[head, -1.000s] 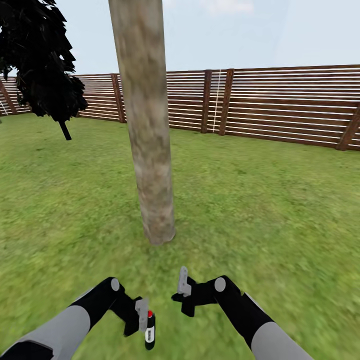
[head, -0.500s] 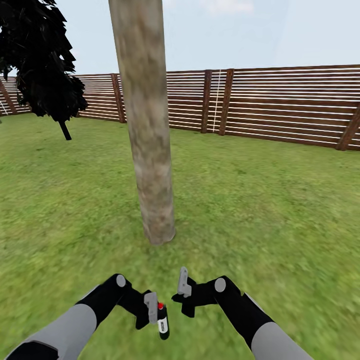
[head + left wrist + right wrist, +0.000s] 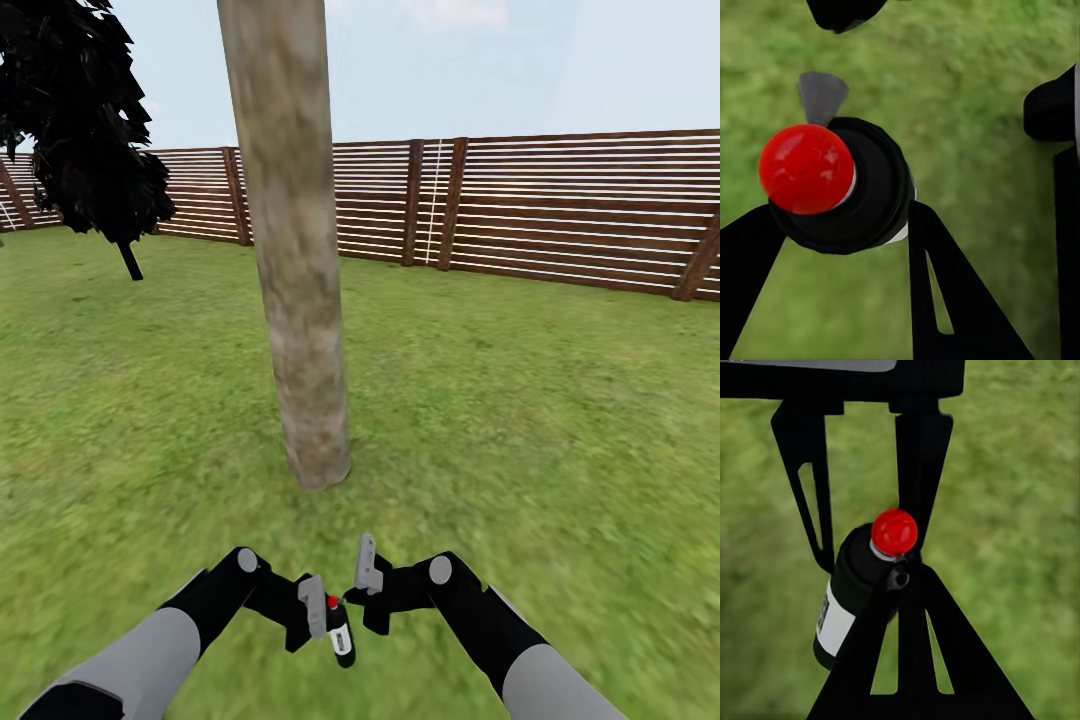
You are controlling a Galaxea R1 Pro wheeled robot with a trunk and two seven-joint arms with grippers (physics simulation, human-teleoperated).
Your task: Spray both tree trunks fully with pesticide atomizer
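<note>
The left gripper (image 3: 326, 612) is low over the lawn (image 3: 540, 400), and its two fingers pinch the pesticide atomizer (image 3: 340, 632), a dark bottle with red top and white label, tilted a little. In the left wrist view the red top (image 3: 805, 168) sits between the black fingers (image 3: 945, 292). Just beside it, to the right, is the right gripper (image 3: 368, 572); its fingers look pressed together and hold nothing. Ahead stands the tree trunk (image 3: 296, 300), thick and pale. Behind runs the wooden fence (image 3: 560, 210).
</note>
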